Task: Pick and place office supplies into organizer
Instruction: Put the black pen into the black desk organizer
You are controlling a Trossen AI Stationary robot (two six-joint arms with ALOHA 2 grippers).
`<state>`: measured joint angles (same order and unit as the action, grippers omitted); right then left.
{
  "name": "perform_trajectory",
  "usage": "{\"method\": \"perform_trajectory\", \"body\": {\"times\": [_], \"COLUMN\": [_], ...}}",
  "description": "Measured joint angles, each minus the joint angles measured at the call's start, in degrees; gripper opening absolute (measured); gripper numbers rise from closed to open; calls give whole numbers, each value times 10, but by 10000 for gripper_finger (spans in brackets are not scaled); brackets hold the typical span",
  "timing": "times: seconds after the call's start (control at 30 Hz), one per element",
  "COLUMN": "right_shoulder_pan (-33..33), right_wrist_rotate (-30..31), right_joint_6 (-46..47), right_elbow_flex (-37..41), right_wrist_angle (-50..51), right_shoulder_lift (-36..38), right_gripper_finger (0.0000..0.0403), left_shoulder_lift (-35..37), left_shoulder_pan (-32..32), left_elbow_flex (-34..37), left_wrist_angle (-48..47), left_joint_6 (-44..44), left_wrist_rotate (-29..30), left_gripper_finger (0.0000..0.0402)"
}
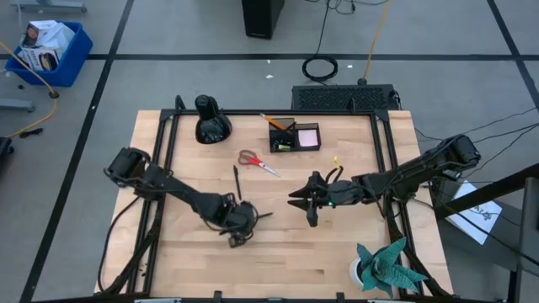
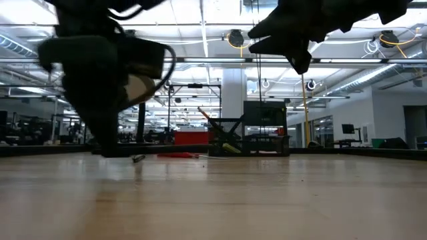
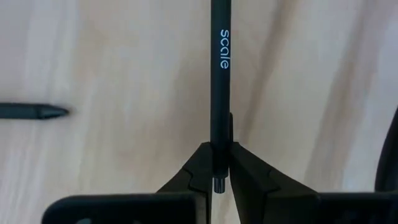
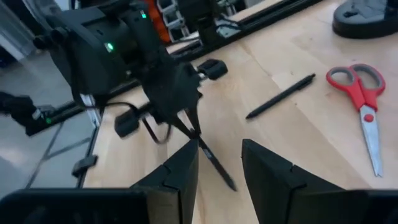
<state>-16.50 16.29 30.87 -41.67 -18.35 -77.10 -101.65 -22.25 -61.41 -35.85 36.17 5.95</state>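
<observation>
The left gripper pinches a black pen by its end just above the table, ready to carry toward the organizer at the far edge, while the right gripper hovers part-open and empty nearby.

Two pens (black), one scissors, one organizer.
</observation>
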Motion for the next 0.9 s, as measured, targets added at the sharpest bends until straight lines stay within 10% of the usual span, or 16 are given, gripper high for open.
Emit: {"method": "perform_trajectory", "body": {"times": [0.57, 0.9], "right_shoulder_pan": [40, 114], "right_wrist_rotate": [17, 20], "right_joint_6": [124, 82], "right_elbow_flex": [29, 138], "right_wrist_angle": [-46, -80], "right_shoulder_lift": [33, 232], "right_gripper_finger": [114, 114], "left_shoulder_lift": [0, 1], "left_shoulder_pan": [77, 115], "left_elbow_flex": [-1, -1], "left_wrist_angle": [193, 411], "left_joint_6": [160, 225], "left_wrist_rotate": [14, -27], "left_gripper_finger": [42, 42]}}
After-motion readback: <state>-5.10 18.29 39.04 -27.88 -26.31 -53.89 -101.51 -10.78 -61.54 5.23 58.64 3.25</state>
